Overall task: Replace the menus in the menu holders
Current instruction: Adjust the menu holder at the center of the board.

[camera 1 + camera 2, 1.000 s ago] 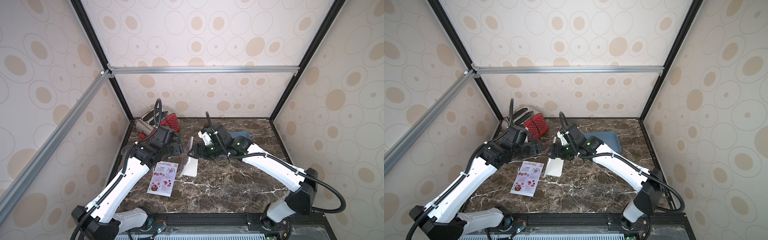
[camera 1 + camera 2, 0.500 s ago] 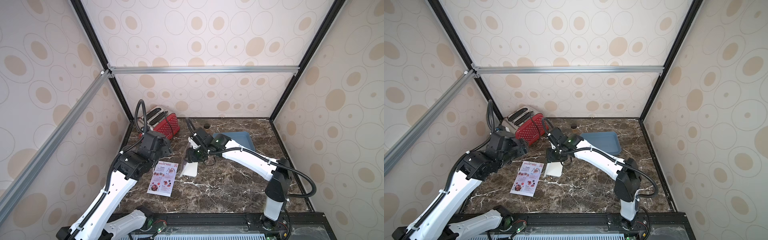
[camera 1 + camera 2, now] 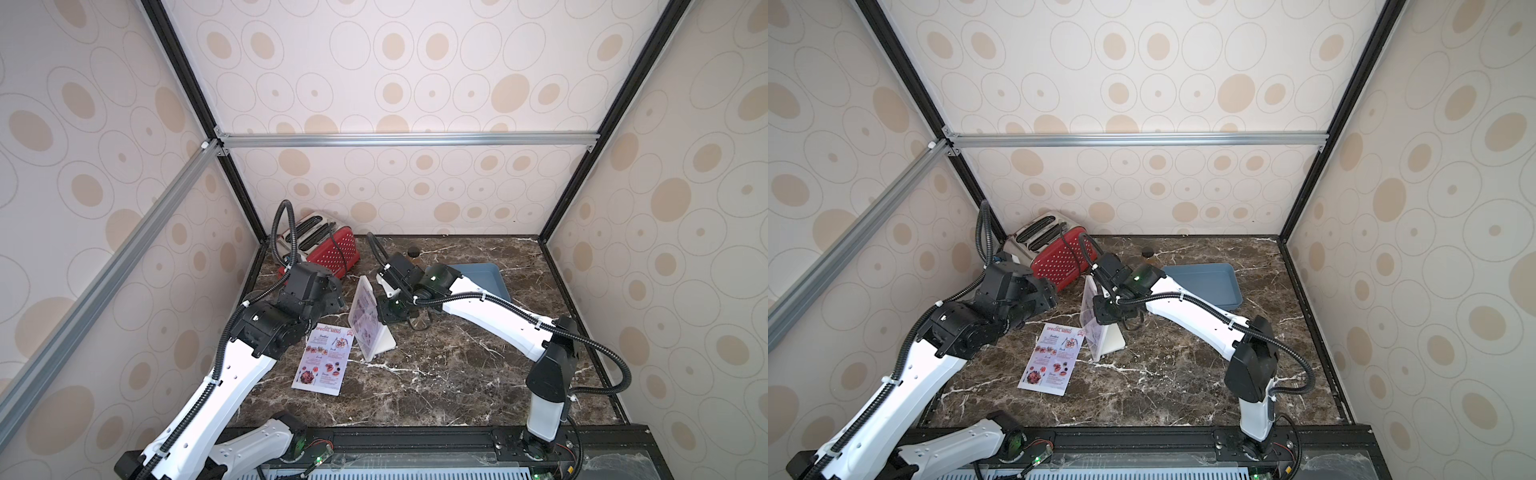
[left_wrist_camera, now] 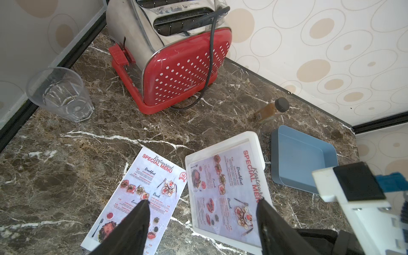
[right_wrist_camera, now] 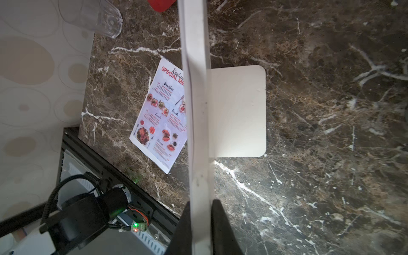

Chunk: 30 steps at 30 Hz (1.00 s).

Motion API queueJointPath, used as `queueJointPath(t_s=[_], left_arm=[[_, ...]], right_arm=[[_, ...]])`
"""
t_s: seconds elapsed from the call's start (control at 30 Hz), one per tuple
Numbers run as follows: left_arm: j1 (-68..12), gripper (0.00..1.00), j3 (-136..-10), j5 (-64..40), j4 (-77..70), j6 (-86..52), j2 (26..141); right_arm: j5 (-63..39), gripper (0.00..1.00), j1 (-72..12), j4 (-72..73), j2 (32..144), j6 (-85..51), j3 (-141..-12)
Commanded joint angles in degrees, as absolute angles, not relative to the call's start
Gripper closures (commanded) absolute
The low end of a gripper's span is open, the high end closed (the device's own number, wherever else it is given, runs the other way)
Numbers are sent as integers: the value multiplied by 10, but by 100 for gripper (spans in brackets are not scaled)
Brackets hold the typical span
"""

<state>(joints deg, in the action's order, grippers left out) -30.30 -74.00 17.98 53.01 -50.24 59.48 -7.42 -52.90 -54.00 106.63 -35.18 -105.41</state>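
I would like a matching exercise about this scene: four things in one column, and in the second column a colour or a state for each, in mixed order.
Things:
1. loose menu
2. menu holder
3. toaster
4. tray

Colours and states:
A. red with white dots
B. blue-grey
C. flat on the table
D. upright, in the jaws of the right gripper

Pairs: 1-C, 2-D, 3-A, 4-B

Clear menu holder upright on white base, inserted menu inside; loose menu flat just beside.
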Motion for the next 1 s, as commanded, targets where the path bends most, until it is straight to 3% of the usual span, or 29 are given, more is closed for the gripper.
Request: queueJointPath(t_s=[0.0, 0.2, 0.67, 0.97], left_arm=[[-300, 25, -738, 194, 546, -516, 597], [-300, 26, -735, 195, 546, -512, 594], [-299, 26, -714, 191, 524, -488, 595], [-299, 26, -691, 190, 524, -473, 590]], right_arm=[[-95, 89, -507, -586, 1051, -285, -1080], [-202, 100, -436, -627, 1033, -114, -1094], [-356, 100, -356, -826, 1119, 300, -1233], [-317, 100, -336, -849, 1147, 394, -1244]])
